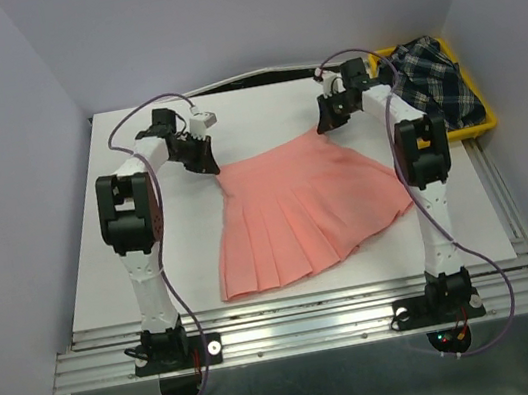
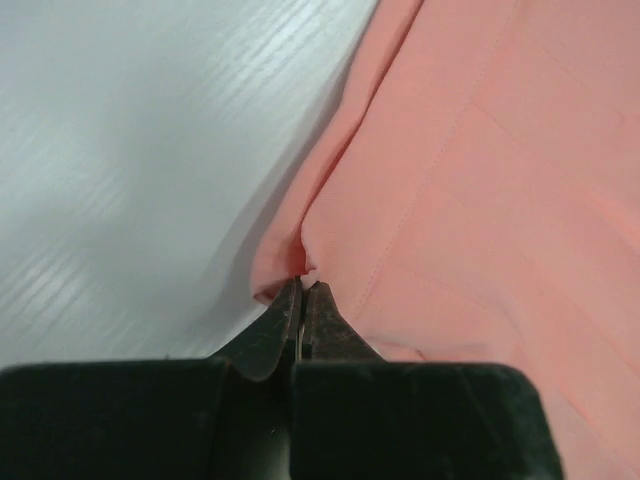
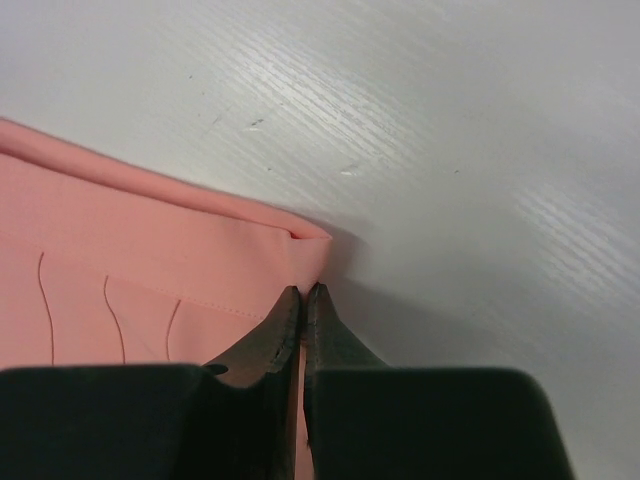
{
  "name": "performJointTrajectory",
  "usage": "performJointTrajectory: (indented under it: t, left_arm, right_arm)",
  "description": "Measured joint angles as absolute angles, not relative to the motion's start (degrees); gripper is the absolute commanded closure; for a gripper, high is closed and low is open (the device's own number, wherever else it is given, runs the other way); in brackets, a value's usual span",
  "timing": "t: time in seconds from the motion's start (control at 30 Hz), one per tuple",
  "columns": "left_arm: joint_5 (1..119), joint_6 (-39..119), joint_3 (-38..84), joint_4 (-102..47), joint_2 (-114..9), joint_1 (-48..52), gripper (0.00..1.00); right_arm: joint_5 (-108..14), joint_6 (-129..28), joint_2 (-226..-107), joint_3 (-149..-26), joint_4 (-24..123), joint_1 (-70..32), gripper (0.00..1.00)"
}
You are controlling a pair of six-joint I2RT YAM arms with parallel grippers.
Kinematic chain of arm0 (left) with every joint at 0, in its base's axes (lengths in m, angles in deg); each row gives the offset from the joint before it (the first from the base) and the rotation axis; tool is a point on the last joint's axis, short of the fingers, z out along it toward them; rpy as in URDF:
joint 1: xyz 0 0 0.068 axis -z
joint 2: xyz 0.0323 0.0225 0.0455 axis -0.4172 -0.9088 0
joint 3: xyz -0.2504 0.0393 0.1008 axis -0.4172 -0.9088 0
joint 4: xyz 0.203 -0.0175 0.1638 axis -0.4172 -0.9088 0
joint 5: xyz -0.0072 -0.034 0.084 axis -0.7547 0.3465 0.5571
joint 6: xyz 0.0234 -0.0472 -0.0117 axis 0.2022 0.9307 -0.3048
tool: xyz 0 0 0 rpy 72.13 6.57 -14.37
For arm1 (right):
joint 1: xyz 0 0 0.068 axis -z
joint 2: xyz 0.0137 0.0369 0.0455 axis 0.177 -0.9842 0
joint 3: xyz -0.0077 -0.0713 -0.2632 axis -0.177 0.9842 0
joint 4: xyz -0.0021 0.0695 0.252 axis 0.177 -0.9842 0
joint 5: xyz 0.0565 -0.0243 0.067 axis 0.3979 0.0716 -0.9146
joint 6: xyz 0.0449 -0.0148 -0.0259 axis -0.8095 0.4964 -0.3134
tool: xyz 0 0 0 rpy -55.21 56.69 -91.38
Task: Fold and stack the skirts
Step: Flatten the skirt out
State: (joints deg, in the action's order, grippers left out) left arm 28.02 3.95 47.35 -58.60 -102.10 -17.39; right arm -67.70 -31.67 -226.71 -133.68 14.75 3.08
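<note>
The salmon-pink pleated skirt [image 1: 302, 211] lies spread flat on the white table, waistband at the far side and hem toward the arms. My left gripper [image 1: 210, 164] is shut on the skirt's far left waistband corner; in the left wrist view the cloth [image 2: 480, 200] puckers at the closed tips [image 2: 303, 284]. My right gripper [image 1: 323, 125] is shut on the far right waistband corner; in the right wrist view the closed tips [image 3: 303, 290] pinch the folded waistband [image 3: 150, 230]. The dark plaid skirt [image 1: 437, 77] lies bunched in the yellow tray at the far right.
The yellow tray [image 1: 487, 120] sits at the table's far right corner, beside the right arm. The white table [image 1: 156, 276] ends at a metal rail at the near edge. Grey walls close in on both sides.
</note>
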Motion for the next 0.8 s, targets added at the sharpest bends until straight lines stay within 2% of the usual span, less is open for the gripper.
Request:
performJointTrajectory:
  t: [0.23,0.33,0.37,0.4,0.43,0.47,0.57,0.8]
  left_arm:
    - [26.9,12.21,44.55,-50.38,-100.03,-21.0,1.0]
    - [26.86,13.5,44.99,-49.75,-100.57,-21.15,0.77]
    - [26.82,13.78,45.77,-50.25,-101.27,-21.13,0.71]
    - [26.86,13.69,46.36,-50.36,-101.84,-21.08,0.58]
    - [27.1,13.74,46.98,-50.51,-102.5,-21.08,0.54]
    - [27.58,13.67,46.98,-50.56,-102.65,-21.15,0.44]
    - [29.22,13.61,47.02,-51.34,-102.61,-21.41,0.37]
    - [34.86,11.57,46.1,-54.67,-97.32,-21.56,0.39]
  right_arm:
    - [-68.12,-34.6,-226.78,-132.72,15.99,3.24,0.99]
    - [-68.16,-35.06,-226.8,-132.72,16.96,3.24,0.99]
    - [-68.18,-35.25,-226.84,-132.72,17.37,3.24,0.84]
    - [-68.29,-35.65,-226.93,-132.74,18.03,3.24,0.69]
    - [-68.34,-35.6,-227.06,-132.83,18.49,3.24,0.44]
    - [-68.34,-35.93,-227.19,-133.03,18.44,3.24,0.38]
    - [-67.42,-35.52,-228.96,-136.79,18.35,3.52,0.24]
    - [-65.71,-28.39,-226.54,-137.57,15.32,3.89,0.32]
